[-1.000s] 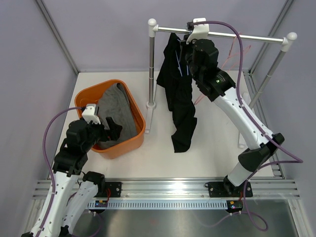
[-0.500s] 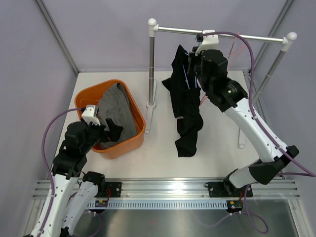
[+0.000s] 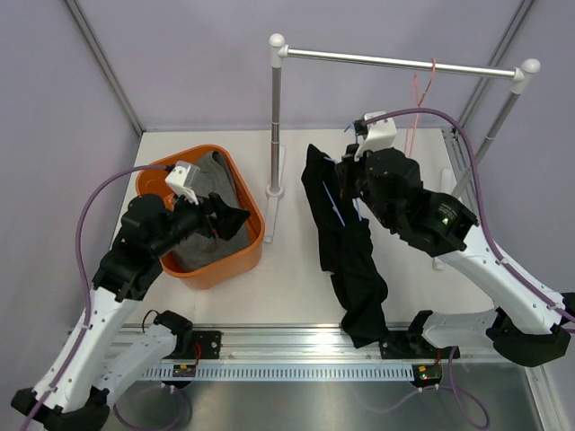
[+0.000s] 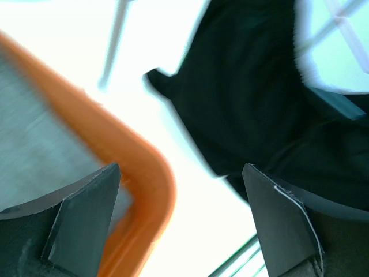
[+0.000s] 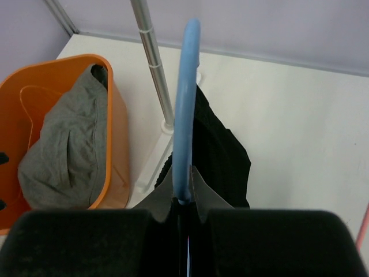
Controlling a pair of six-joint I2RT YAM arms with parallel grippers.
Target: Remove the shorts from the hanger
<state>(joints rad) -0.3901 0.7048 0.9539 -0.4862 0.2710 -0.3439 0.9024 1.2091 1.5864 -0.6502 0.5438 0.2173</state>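
Note:
My right gripper [image 3: 349, 180] is shut on the hook of a blue hanger [image 5: 185, 104]. The hanger is off the rail and held over the middle of the table. The black shorts [image 3: 346, 256] hang limp from it, their lower end reaching the table's front edge; they also show in the right wrist view [image 5: 222, 156] and the left wrist view [image 4: 242, 104]. The grey shorts [image 3: 212, 184] lie in the orange basket [image 3: 220, 269]. My left gripper [image 3: 229, 218] is open and empty above the basket's right rim [image 4: 138, 167], left of the black shorts.
A metal rail [image 3: 404, 63] on two posts spans the back, with a thin pink hanger [image 3: 418, 90] on it. The left post [image 3: 275, 117] stands just right of the basket. Cage walls close in the left, right and back.
My right arm lifted the hanger with the black shorts off the rail and brought it down and forward. My left arm rose and swung right, over the basket's right rim.

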